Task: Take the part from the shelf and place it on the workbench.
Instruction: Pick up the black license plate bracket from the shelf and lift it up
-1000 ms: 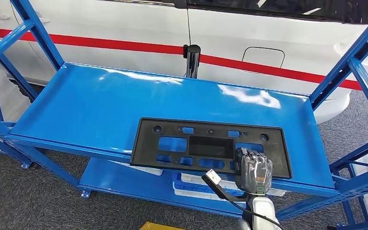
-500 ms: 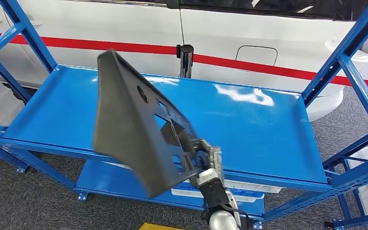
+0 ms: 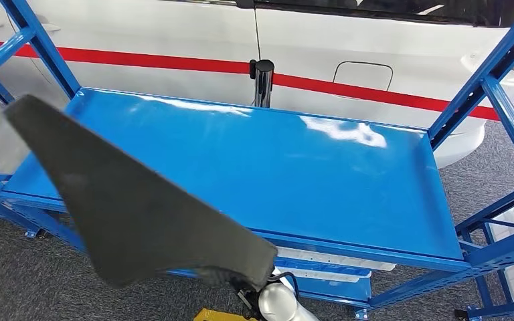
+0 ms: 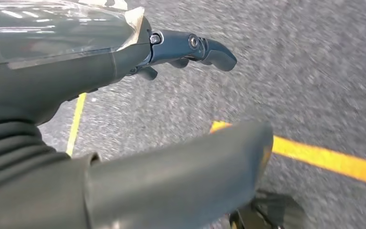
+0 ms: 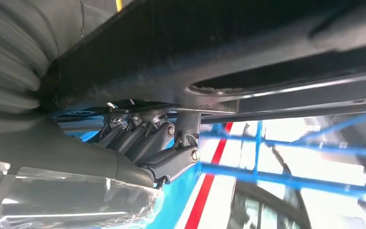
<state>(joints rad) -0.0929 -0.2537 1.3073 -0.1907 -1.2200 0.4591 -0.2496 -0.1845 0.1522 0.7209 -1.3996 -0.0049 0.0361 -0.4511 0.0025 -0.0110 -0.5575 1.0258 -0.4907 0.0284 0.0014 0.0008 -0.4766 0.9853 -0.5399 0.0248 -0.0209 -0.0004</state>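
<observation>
Black plastic part (image 3: 134, 214): off the shelf, in the air in front of it, tilted, plain back face toward the head camera; covers the shelf's near left edge in that view
Right hand (image 5: 143, 143): holds the part, dark fingers (image 5: 171, 162) curled against the part's underside in the right wrist view; in the head view the part hides the hand, only the silver right arm (image 3: 281, 304) seen below the part's lower corner
Left hand (image 4: 124, 119): holds nothing, fingers (image 4: 205, 47) spread apart from the thick thumb (image 4: 181, 176), above grey carpet floor (image 4: 314, 86) with yellow line (image 4: 329, 160)
Blue shelf (image 3: 348, 187): glossy top deck bare
Behind shelf: white car body (image 3: 174, 33) with red stripe (image 3: 348, 90); black post (image 3: 262, 80) at the far edge
</observation>
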